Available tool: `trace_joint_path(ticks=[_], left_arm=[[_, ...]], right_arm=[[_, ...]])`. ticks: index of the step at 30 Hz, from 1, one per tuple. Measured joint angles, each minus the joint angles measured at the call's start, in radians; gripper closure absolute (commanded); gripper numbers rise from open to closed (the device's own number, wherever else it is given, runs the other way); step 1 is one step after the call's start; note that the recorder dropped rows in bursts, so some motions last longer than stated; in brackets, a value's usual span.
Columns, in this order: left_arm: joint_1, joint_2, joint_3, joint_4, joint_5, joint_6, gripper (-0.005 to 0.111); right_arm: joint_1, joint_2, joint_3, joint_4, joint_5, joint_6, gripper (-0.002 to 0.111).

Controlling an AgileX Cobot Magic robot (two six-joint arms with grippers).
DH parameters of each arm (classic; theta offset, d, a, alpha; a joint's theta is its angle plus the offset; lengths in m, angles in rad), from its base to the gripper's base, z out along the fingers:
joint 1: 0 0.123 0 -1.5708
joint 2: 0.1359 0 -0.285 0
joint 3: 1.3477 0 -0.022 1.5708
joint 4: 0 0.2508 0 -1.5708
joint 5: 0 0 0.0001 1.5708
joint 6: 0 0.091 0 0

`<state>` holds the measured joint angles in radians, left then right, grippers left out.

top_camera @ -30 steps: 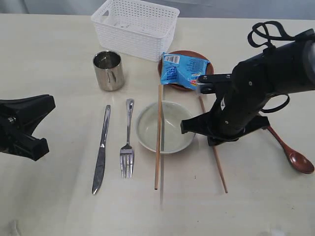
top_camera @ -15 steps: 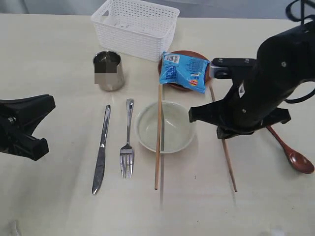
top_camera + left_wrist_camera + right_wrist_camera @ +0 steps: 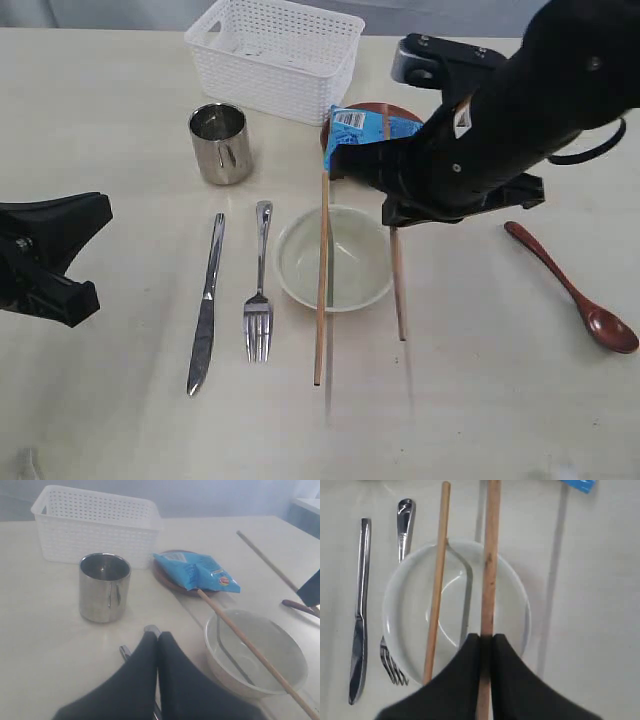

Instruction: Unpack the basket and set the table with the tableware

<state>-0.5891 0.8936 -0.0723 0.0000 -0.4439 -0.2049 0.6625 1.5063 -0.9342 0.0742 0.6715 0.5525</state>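
My right gripper (image 3: 486,639) is shut on one brown chopstick (image 3: 491,555), which hangs over the right side of the cream bowl (image 3: 355,265). The other chopstick (image 3: 321,290) lies across that bowl. Left of the bowl lie the fork (image 3: 259,290) and knife (image 3: 207,305), and the steel mug (image 3: 220,143) stands behind them. The wooden spoon (image 3: 575,292) rests at the right. The brown plate (image 3: 329,140) is mostly under a blue packet (image 3: 362,135). The white basket (image 3: 275,55) stands at the back. My left gripper (image 3: 158,636) is shut and holds nothing, at the left edge.
The right arm's black body (image 3: 500,110) hangs above the plate and hides part of the packet. Bare tabletop (image 3: 480,400) lies in front of the bowl and round the spoon.
The right arm has swung left and towards the back with the chopstick, from right of the bowl to over its right rim. The spoon's handle is now uncovered. The left arm has not moved.
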Motion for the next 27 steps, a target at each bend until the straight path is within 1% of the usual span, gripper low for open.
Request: trace_joint_path(ticks=[4, 8, 20, 27], left_arm=[[0.0, 0.0, 0.0, 0.0, 0.0, 0.0, 0.107], [0.0, 0.0, 0.0, 0.0, 0.0, 0.0, 0.107], [0.0, 0.0, 0.0, 0.0, 0.0, 0.0, 0.107], [0.0, 0.0, 0.0, 0.0, 0.0, 0.0, 0.107]], right_arm=[[0.03, 0.123, -0.032, 0.025, -0.097, 0.035, 0.109], [0.03, 0.187, -0.054, 0.035, -0.109, 0.039, 0.109], [0.03, 0.211, -0.059, 0.049, -0.108, 0.036, 0.109], [0.03, 0.211, -0.059, 0.051, -0.071, 0.036, 0.109]])
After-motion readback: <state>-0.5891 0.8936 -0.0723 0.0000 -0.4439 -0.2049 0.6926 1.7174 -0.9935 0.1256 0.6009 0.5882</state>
